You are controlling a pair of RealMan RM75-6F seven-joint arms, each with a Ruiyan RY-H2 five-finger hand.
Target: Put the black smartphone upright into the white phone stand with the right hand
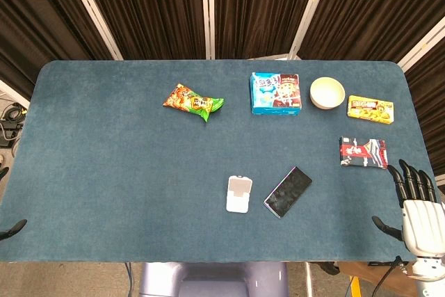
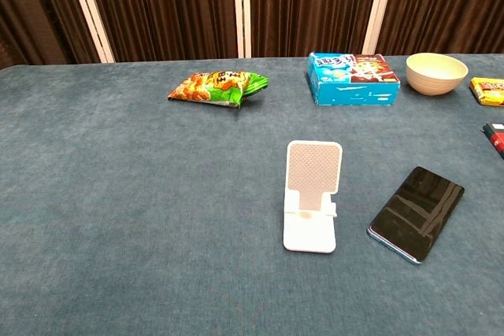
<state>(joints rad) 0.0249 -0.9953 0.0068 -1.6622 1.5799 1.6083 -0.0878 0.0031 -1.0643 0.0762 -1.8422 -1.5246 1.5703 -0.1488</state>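
Head view: blue tabletop [image 1: 111, 172] carries all items. Black smartphone [image 1: 288, 191] lies flat, screen up, angled, near the front edge and right of centre. White phone stand [image 1: 238, 194] sits just beside it on its left, not touching, nothing in it. Right hand [image 1: 415, 206] is at the tabletop's front right corner, fingers spread and extended, holding nothing, well apart from the smartphone. Left hand: only a dark tip at the frame's left edge, cannot tell its state. Along the far side: green and orange snack bag [image 1: 194, 101], light blue box [image 1: 275, 93], cream bowl [image 1: 327, 92], yellow box [image 1: 370, 109]; a red and black packet [image 1: 362, 152] lies nearer, by the right edge.

Chest view: stand [image 2: 312, 194] upright with backrest raised. Smartphone [image 2: 416, 212] flat to its right, apart. Snack bag [image 2: 216, 87], blue box [image 2: 352, 78] and bowl [image 2: 436, 73] behind. No hand visible here.
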